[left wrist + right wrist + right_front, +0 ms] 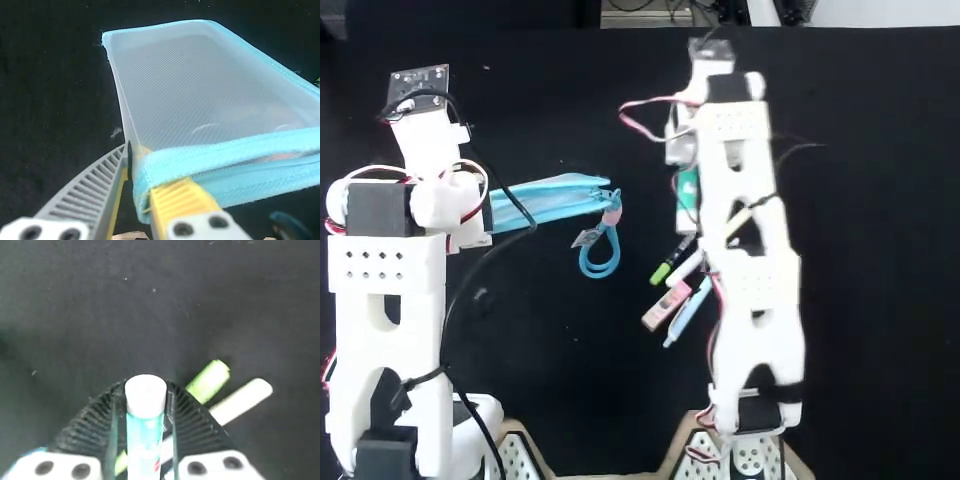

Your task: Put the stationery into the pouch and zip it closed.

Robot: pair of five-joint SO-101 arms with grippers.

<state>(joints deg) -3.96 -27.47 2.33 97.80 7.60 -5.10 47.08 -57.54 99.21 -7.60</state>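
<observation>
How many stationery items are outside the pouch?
5: a glue stick in the right gripper, and a green marker, white pen, pink item and blue pen on the table beside the right arm, which may hide more.

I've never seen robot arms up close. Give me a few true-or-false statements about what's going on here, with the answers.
1. The left gripper pinches the blue pouch at its zipper edge. True.
2. The right gripper is empty. False: it is shut on a white-capped teal stick.
3. A green marker lies on the table beside the right arm. True.
4. The pouch's loop strap is red. False: it is blue.
5. All the stationery is already in the pouch. False: the green marker, a white pen and other items lie on the table.
</observation>
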